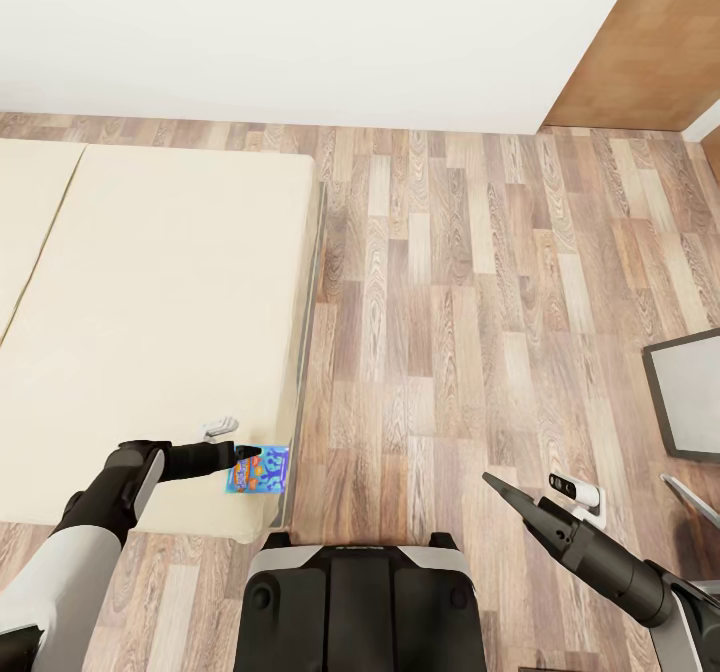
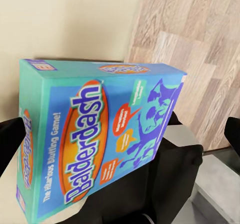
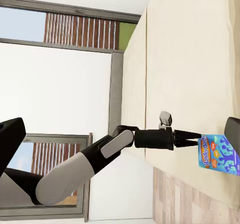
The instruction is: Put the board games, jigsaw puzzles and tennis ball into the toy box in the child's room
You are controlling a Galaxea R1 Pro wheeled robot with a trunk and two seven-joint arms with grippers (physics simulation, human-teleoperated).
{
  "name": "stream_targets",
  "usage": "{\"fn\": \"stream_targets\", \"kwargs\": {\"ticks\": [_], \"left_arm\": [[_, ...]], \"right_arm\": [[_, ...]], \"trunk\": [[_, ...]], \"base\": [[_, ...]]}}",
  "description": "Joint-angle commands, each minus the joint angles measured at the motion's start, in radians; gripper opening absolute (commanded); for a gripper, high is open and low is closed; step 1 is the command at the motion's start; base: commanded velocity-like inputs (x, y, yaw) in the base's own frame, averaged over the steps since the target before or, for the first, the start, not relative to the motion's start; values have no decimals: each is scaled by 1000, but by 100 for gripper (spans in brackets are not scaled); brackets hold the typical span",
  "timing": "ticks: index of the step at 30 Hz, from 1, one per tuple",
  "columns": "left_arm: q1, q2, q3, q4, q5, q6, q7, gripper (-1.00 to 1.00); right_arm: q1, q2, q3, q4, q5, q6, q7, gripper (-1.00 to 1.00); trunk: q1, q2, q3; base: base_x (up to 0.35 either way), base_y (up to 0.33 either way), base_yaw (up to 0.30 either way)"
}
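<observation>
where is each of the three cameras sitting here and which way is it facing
Head view: on the robot's head, looking down at the bed and wood floor; both arms and the base show, the left gripper at the blue board game.
Left wrist view: on the left arm, looking along its fingers at the Balderdash box close up.
Right wrist view: on the right arm, facing across to the left arm, with the window behind.
Shared: all three show the Balderdash box on the mattress edge.
</observation>
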Motion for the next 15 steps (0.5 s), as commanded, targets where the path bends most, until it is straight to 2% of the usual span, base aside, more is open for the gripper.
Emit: {"fn": "stream_targets", "kwargs": {"ticks": [1,12,15], "left_arm": [[0,0,4,-1,-8,6,-8,100],[0,6,7,-1,-8,6,-9,100],[0,20,9,-4,-7,6,-10,100]], "right_arm": [[0,0,0,0,-3,8,1,100],[0,0,0,0,-3,8,1,100],[0,0,0,0,-3,8,1,100]], "trunk": [[1,-2,-1],[1,-2,-1],[1,-2,-1]], "base": [[0,0,0],[0,0,0],[0,0,0]]}}
